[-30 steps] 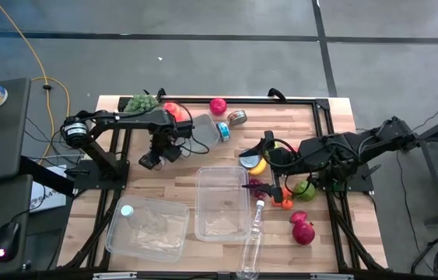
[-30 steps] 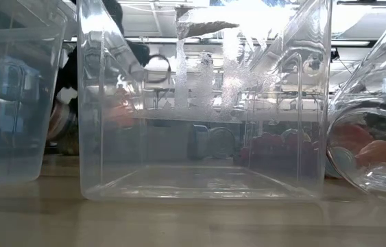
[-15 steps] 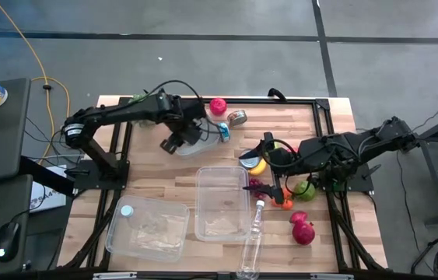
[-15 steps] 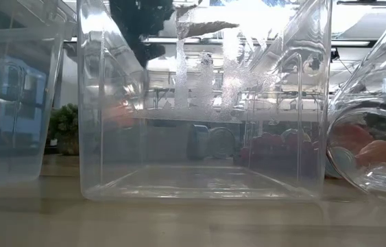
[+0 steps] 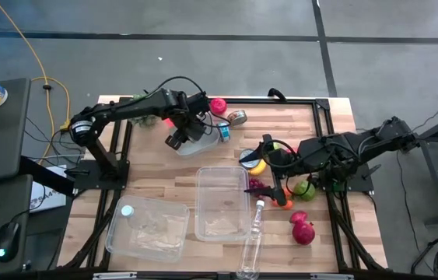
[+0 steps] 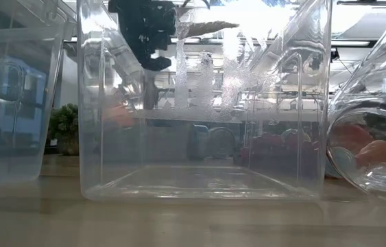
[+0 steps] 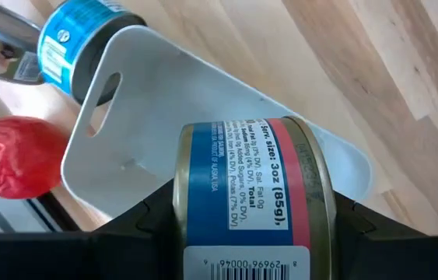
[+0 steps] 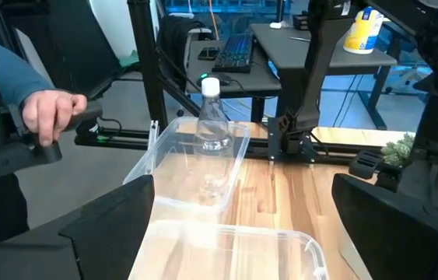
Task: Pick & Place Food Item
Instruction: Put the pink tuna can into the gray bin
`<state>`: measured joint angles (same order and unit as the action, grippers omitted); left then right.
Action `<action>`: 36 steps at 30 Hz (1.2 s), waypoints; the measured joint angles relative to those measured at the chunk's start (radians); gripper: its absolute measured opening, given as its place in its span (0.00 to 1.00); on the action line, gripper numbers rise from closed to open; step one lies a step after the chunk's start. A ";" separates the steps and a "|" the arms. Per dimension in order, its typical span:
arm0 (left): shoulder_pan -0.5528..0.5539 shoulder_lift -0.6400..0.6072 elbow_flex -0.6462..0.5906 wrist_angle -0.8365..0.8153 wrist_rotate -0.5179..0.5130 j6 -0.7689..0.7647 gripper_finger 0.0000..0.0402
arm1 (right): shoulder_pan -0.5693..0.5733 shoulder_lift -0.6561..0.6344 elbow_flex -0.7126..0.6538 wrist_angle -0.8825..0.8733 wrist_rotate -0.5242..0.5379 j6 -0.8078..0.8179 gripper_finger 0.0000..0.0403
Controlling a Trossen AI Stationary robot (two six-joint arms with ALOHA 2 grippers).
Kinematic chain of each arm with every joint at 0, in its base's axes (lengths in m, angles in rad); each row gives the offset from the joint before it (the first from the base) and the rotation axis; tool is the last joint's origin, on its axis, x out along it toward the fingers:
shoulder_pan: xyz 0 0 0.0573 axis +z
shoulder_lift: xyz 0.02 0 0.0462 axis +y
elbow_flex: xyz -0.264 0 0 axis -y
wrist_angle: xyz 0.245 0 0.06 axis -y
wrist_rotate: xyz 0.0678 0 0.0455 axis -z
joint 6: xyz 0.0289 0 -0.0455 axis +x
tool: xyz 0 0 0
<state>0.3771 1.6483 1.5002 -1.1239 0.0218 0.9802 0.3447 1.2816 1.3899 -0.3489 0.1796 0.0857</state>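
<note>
- Left gripper clamped on a can with a blue-and-red label, held above the white bin at the table's far side
- Blue tin and red apple near the white bin's handle end
- Right gripper spread wide, empty, beside the clear bin

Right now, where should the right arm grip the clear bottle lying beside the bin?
Likely its base half, from straight above, closing across its width: the bottle lies flat, and that end sticks out past the clear bin, leaving finger room.
</note>
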 joint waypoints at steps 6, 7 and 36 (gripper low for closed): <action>-0.002 0.020 -0.007 0.003 0.012 -0.002 0.45 | 0.000 0.000 0.000 -0.011 0.000 -0.006 0.95; -0.002 0.026 -0.009 -0.001 0.012 -0.006 0.45 | 0.000 0.000 0.000 -0.019 -0.003 -0.007 0.95; -0.013 0.051 -0.028 0.008 -0.020 -0.084 0.47 | 0.000 0.000 0.000 -0.067 -0.032 -0.012 0.95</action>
<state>0.3645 1.6993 1.4721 -1.1164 0.0022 0.8960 0.3447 1.2816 1.3903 -0.4160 0.1479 0.0742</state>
